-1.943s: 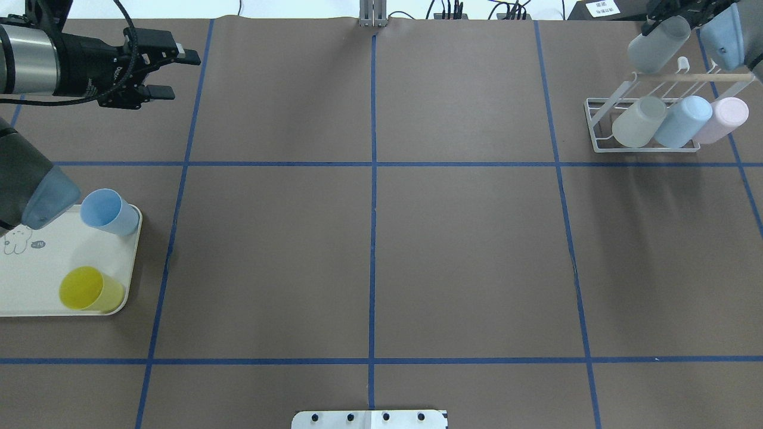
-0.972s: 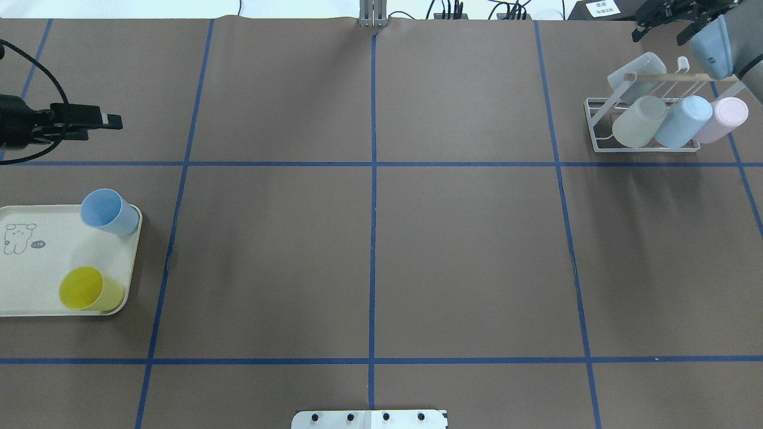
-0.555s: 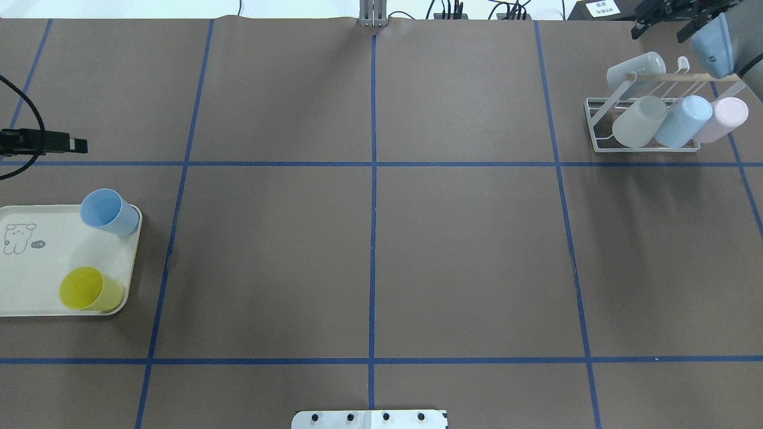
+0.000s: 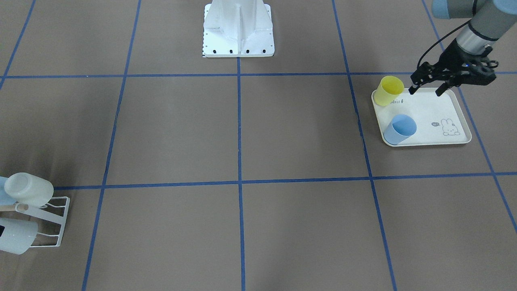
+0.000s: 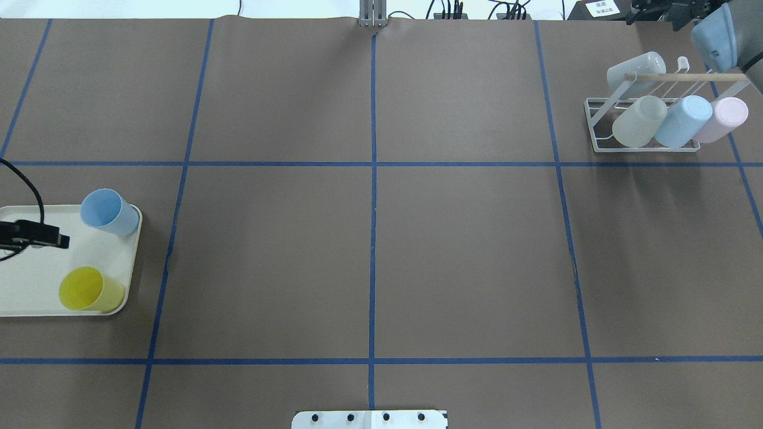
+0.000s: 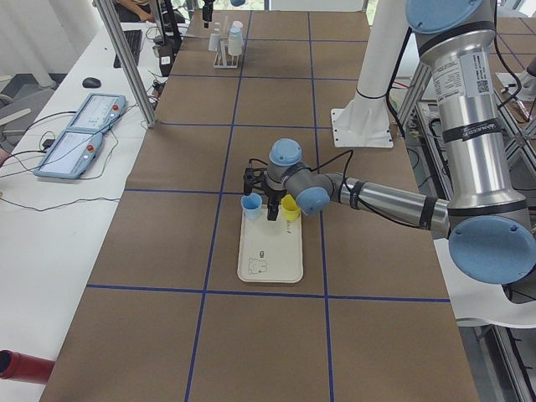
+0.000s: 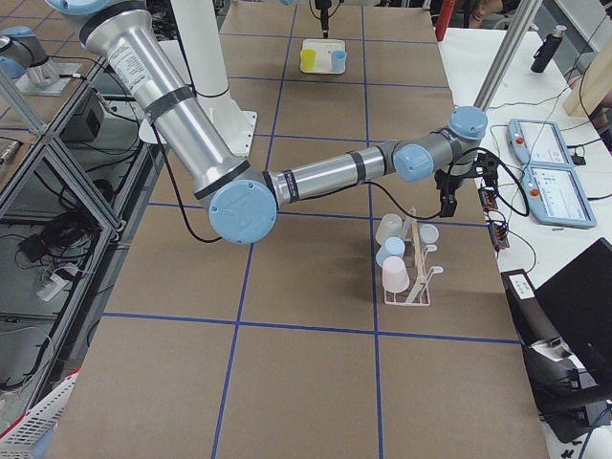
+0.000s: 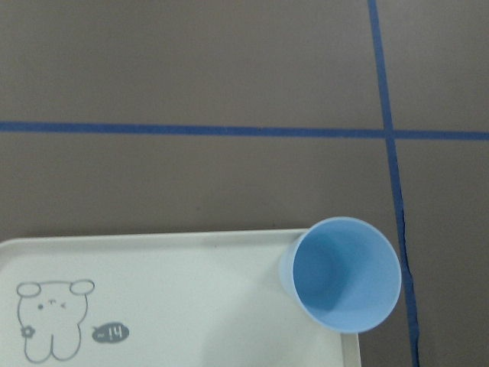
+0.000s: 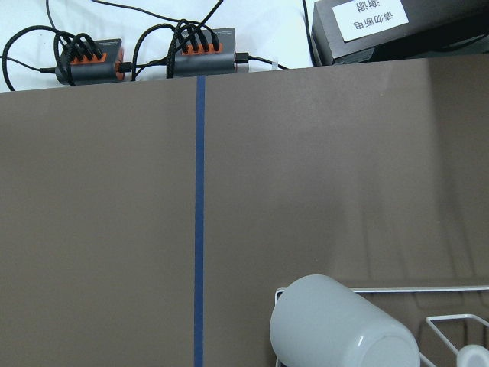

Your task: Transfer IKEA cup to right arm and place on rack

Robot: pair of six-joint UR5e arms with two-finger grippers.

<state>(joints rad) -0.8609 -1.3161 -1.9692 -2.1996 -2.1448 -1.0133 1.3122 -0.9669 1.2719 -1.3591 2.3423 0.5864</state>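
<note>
Left end effector [image 4: 425, 91] has swung over tray [image 4: 427, 143] on brown, blue-taped table [image 4: 282, 129].

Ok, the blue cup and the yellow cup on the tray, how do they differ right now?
Colour: the blue cup is pale blue, the yellow cup bright yellow. Place: the blue cup stands at the tray's corner farther from the robot, the yellow cup at the nearer one. The left wrist view takes in the blue cup, not the yellow cup. Both stand upright, mouths up.
</note>
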